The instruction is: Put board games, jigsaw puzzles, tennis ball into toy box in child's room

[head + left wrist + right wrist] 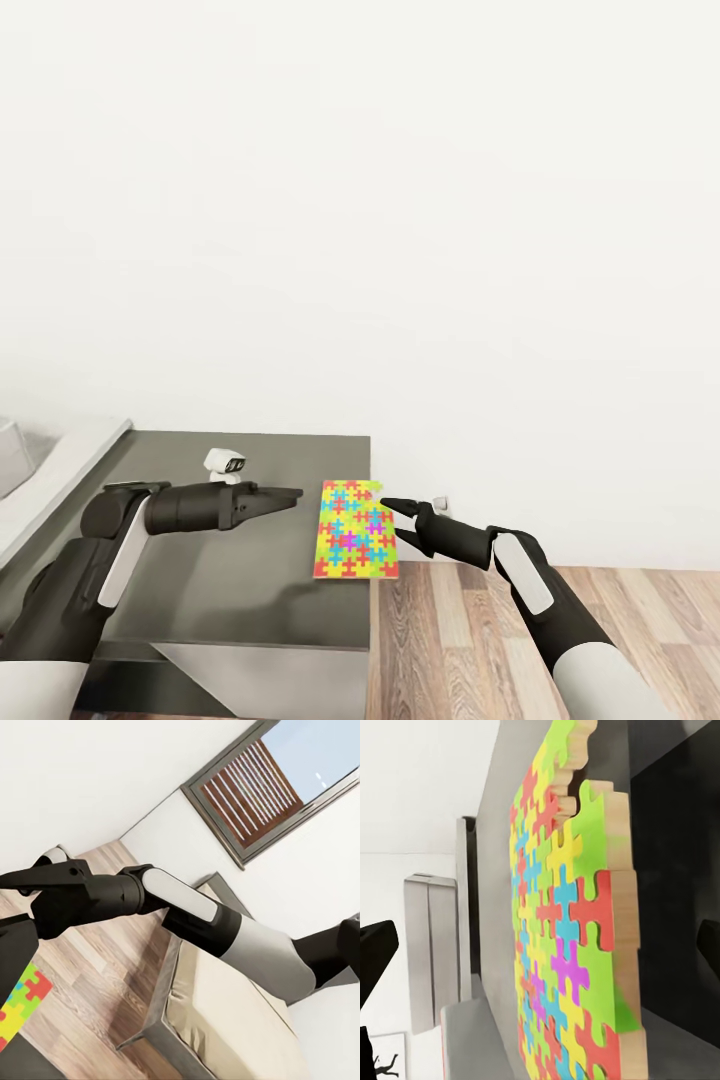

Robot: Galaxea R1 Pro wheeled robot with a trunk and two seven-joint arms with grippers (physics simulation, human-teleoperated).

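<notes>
Nearest, right arm: black forearm with a white sleeve reaches in from the lower right of the head view toward the jigsaw's right edge.
Right gripper [398, 518]: its fingers are spread apart, one tip at the sheet's upper right edge and one a little lower; nothing is grasped between them. In the right wrist view the dark fingers [375, 952] stand wide on either side of the sheet.
Left gripper [290, 494]: held level above the dark top, pointing toward the jigsaw's left edge and stopping just short of it; its fingers are spread apart with nothing between them.
Jigsaw puzzle [355, 530]: thin squarish sheet of interlocking pieces in yellow, green, red, blue and pink, lying flat at the right front edge of the dark-grey counter, its right side overhanging the edge. The right wrist view shows its pale wooden side [622, 915] and a notch where a corner piece is out.
Dark-grey counter [240, 590]: low cabinet top with a white front below.
Small white camera: mounted on the left gripper's wrist.
Writing: no label or lettering can be read on anything.
Floor [470, 640]: wood planks, right of the cabinet.
Bed [225, 1012]: beige mattress on a grey frame, in the left wrist view.
Window [277, 780]: dark frame, brown slats, on the white wall.
</notes>
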